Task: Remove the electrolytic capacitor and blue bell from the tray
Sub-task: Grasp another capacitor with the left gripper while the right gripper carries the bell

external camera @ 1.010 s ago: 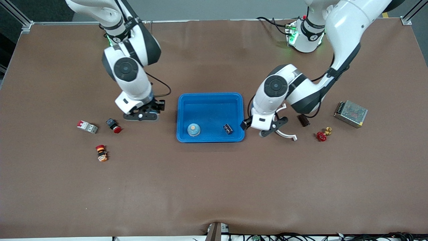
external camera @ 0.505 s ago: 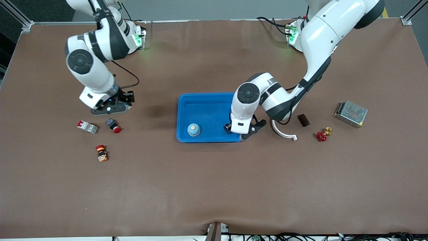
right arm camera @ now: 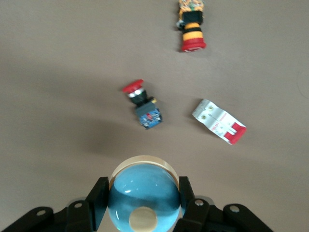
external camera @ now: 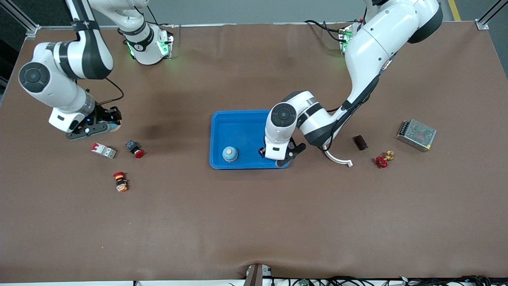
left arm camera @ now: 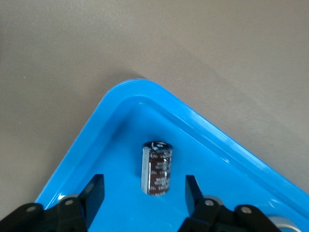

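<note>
A dark cylindrical capacitor (left arm camera: 157, 167) lies on its side in a corner of the blue tray (external camera: 246, 114). My left gripper (left arm camera: 143, 183) hangs low over it, open, one finger on each side with a gap to both. In the front view the left gripper (external camera: 278, 155) covers the capacitor. A blue dome bell (right arm camera: 143, 193) with a tan button sits in my right gripper (right arm camera: 143, 194), which is shut on it. The right gripper (external camera: 97, 126) hovers over the table at the right arm's end. Another blue bell (external camera: 230, 153) stands in the tray.
Under the right gripper lie a white-and-red breaker (external camera: 104, 150), a red push-button (external camera: 135, 149) and a red-and-yellow button (external camera: 120, 181). Toward the left arm's end are a white curved piece (external camera: 338, 158), a brown block (external camera: 360, 142), a red valve (external camera: 381, 161) and a metal mesh box (external camera: 416, 135).
The right arm swung away from the tray to its end of the table, carrying its bell. The left gripper moved in over the tray corner, and its fingers narrowed around the capacitor.
</note>
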